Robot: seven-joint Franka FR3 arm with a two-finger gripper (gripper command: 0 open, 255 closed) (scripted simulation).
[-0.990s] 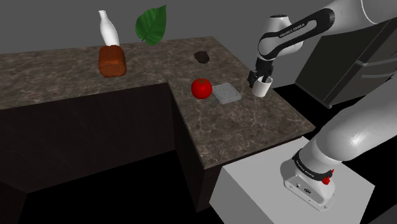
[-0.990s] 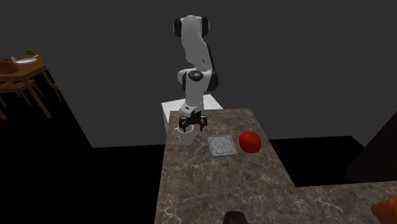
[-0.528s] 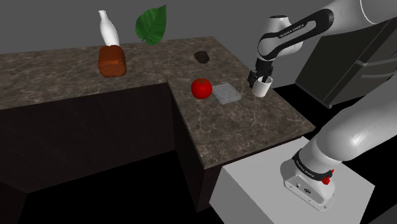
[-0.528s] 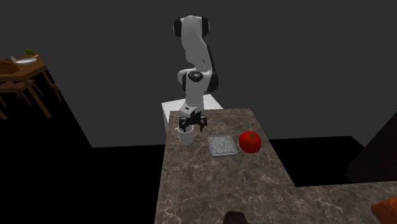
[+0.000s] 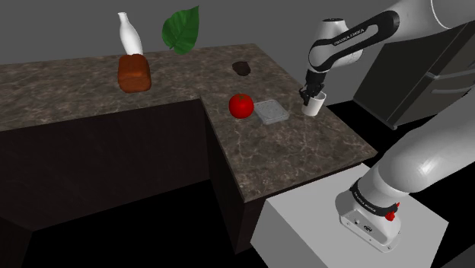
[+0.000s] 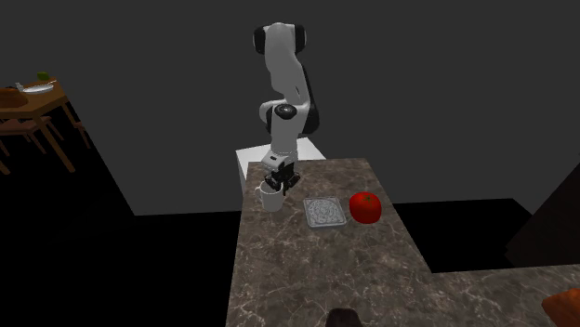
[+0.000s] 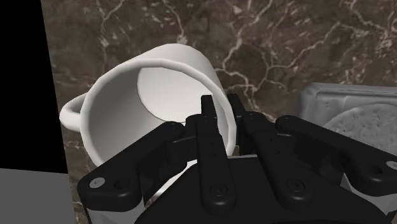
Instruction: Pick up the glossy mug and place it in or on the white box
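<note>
Fingers of the gripper [image 7: 221,118] were drawn close, pinching the wall of the white mug [image 7: 159,83], one inside the rim and one outside. The mug stood on the marble counter [image 5: 289,152] near its edge. In the shoulder view the white box [image 5: 271,112] lay just beside the mug at 9 o'clock, so the carry should likely head that way.

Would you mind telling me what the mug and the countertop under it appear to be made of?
The mug looks like glazed ceramic, though its plain white leaves that open: smooth walls, a soft highlight on the rim. The countertop looks like polished dark stone, given its pale branching veins.
</note>
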